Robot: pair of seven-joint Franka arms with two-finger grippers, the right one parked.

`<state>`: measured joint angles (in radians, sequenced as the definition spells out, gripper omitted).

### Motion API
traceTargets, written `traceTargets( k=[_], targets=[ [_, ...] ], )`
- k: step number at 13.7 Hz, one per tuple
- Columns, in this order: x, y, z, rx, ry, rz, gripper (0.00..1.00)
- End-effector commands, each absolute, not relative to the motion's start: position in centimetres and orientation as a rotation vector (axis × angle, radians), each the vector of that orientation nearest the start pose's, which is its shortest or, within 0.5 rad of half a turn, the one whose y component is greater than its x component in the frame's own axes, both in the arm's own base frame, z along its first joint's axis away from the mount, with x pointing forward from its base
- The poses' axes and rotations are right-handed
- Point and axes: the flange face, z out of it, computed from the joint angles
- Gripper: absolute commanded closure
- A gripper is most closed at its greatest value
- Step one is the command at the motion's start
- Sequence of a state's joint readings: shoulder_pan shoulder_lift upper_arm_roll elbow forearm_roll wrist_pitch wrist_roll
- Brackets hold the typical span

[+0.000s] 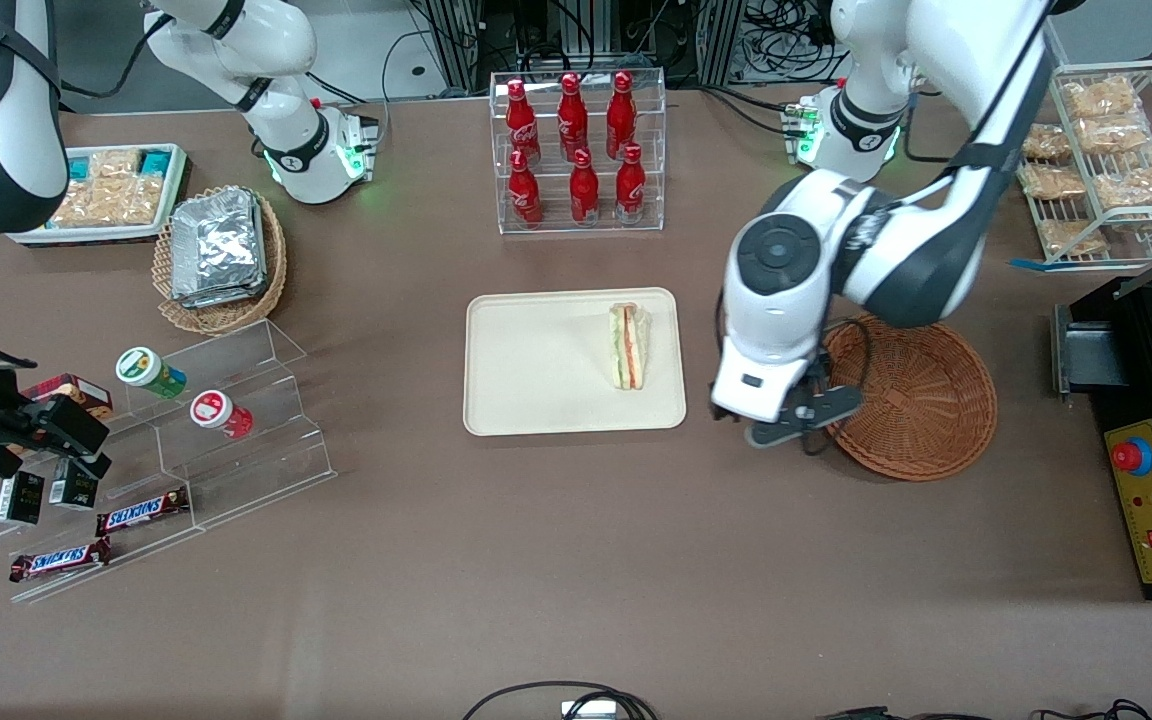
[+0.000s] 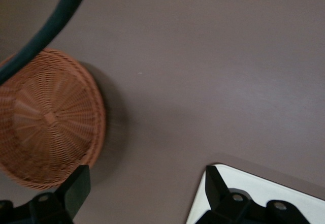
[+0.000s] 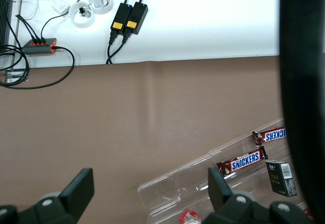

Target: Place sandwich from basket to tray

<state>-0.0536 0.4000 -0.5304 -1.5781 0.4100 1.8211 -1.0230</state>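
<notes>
- Sandwich (image 1: 629, 346) stands on its edge on the tray (image 1: 536, 400), close to the rim on the side nearest the working arm, its striped filling edge facing up.
- The tray sits on the brown table (image 1: 576, 580), nearer the front camera than the clear rack of red bottles (image 1: 576, 150).
- The basket (image 1: 921, 405) rests beside the tray toward the working arm's end of the table, and I see nothing in it (the wrist view shows only bare weave (image 2: 45, 117)).
- The left arm's gripper (image 1: 798, 418) hangs above the strip of table between tray and basket, at the basket's edge; its fingers (image 2: 76, 186) are spread apart and hold nothing.
- From the wrist camera, a corner of the tray (image 2: 203, 203) shows by one finger and the basket by the other.
- Toward the parked arm's end stand a lighter basket of foil packets (image 1: 219, 250) and clear steps with Snickers bars (image 1: 141, 512).
</notes>
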Motion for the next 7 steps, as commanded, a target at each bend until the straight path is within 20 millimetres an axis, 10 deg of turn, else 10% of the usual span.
traceTargets(
  k=[1, 7],
  targets=[
    [58.4, -26.7, 45.3, -2.905, -0.435, -0.029, 0.00],
    [58.4, -14.0, 54.1, -2.993, -0.262, 0.086, 0.00]
  ],
)
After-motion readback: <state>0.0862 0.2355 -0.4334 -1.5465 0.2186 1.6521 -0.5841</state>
